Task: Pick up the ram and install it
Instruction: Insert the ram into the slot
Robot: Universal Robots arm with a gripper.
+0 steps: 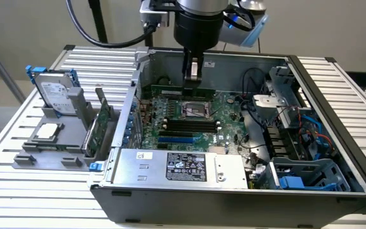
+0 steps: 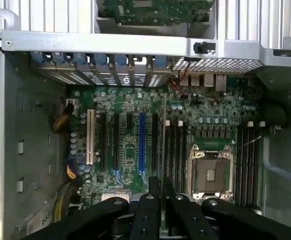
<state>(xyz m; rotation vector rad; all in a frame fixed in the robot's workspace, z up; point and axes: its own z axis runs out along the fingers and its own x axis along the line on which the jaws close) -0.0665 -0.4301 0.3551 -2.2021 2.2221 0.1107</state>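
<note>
**Ram gripped over the board**

Well off to the exterior view's left of the jaws, outside the case (image 1: 170, 200), a drive (image 1: 55, 95) and spare cards (image 1: 101, 125) are seen standing in a rack on the table (image 1: 342, 81). The jaws are clenched on the ram (image 1: 170, 89), which is held on edge above the board (image 1: 230, 112). Its visible length stretches from the jaws to both sides in the exterior view. In the wrist view it is reduced to a thin line running out from between the fingers (image 2: 148, 210), just beside a bank of black slots (image 2: 176, 145). The socket (image 2: 210, 175) lies beyond them.

The stick is judged light, stiff and fragile. It is best taken by its long bare edges, so that the chips and contacts are spared. Its lower edge is clear of the slots, and its chips and notch are hidden.
</note>
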